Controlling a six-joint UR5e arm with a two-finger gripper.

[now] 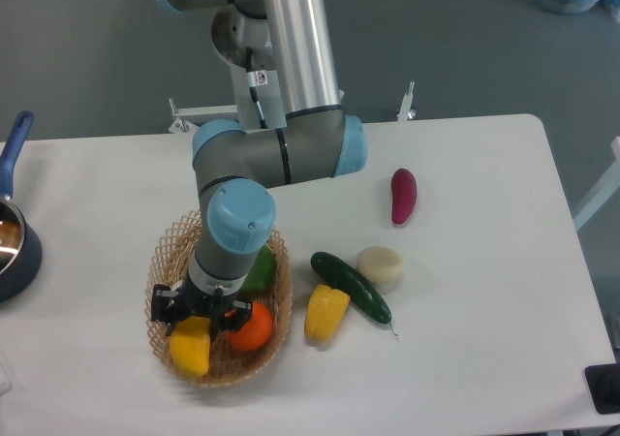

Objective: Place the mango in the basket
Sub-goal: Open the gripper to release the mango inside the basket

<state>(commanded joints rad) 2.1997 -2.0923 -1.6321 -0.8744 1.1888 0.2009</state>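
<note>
White tabletop (465, 358) under the UR5e arm; the gripper (199, 318) hangs low inside the wicker basket (160, 271), fingers closed around the mango (191, 347); an orange (253, 329) and a green fruit (260, 269) lie alongside; a yellow pepper (326, 312) and cucumber (351, 287) sit just outside.

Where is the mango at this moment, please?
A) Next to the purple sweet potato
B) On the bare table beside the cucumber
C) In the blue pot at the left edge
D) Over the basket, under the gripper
D: the mango sits within the basket rim, directly beneath the gripper, beside the orange.
</note>
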